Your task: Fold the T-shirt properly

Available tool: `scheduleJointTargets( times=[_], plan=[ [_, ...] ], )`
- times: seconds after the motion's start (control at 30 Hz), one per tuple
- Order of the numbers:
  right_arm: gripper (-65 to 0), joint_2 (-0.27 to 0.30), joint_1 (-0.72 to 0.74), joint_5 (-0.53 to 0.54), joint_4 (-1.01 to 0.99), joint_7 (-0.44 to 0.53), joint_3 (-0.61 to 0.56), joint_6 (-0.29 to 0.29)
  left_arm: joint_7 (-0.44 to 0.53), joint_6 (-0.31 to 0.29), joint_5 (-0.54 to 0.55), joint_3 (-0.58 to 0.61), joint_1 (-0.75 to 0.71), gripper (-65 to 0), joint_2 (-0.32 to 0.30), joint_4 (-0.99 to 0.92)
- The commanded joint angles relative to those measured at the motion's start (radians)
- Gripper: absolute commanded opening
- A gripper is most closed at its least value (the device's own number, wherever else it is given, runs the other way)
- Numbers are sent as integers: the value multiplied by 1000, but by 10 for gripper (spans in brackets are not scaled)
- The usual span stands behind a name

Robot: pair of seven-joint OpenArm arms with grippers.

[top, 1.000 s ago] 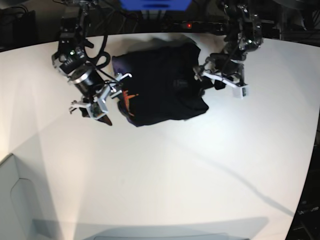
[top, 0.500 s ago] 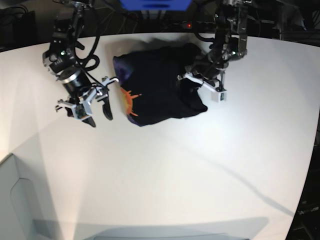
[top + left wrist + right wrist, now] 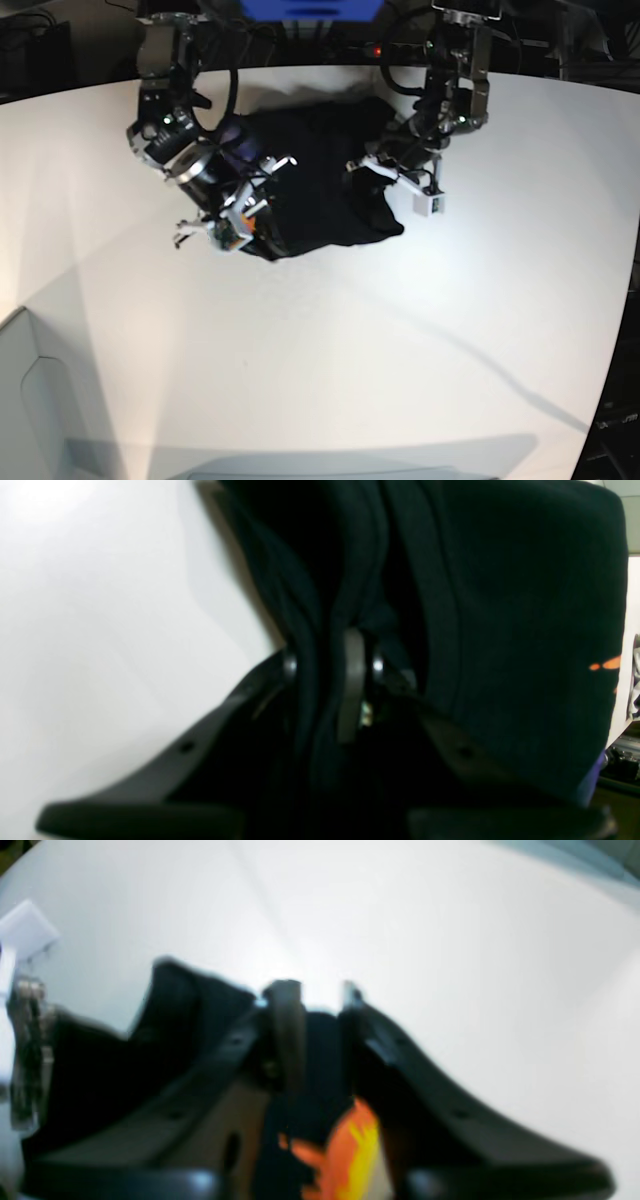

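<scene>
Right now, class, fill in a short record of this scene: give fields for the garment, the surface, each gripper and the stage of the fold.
garment: black T-shirt, roughly folded, orange print showing at one edge
surface: white table
left gripper: shut on a fold of the T-shirt
right gripper: closing on the T-shirt by the print
placement: grippers at opposite sides of the T-shirt
fold stage: not yet neat, fabric in a rough, flat rectangle
</scene>
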State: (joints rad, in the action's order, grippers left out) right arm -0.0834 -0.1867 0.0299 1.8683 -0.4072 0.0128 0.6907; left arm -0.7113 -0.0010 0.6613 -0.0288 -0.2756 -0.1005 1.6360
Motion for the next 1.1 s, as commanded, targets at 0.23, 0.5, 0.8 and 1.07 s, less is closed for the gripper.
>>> scheduleJointTargets(
  times=[0.23,0.5,0.8,1.07],
  plan=[
    [-650,12,118,6,-278,109,25,7,-12,12,-19,-4,3,-650,-12,4],
    [-650,78,157,12,-534,256,120,7,-9,12,-19,-3,3,-650,-29,4],
    [-650,89,122,14,-385,324,187,7,-11,12,-19,-3,14,-650,-32,11],
    [-650,41,-26,43,-57,202,163,7,-12,12,-19,-3,35,-650,-32,7]
  ],
)
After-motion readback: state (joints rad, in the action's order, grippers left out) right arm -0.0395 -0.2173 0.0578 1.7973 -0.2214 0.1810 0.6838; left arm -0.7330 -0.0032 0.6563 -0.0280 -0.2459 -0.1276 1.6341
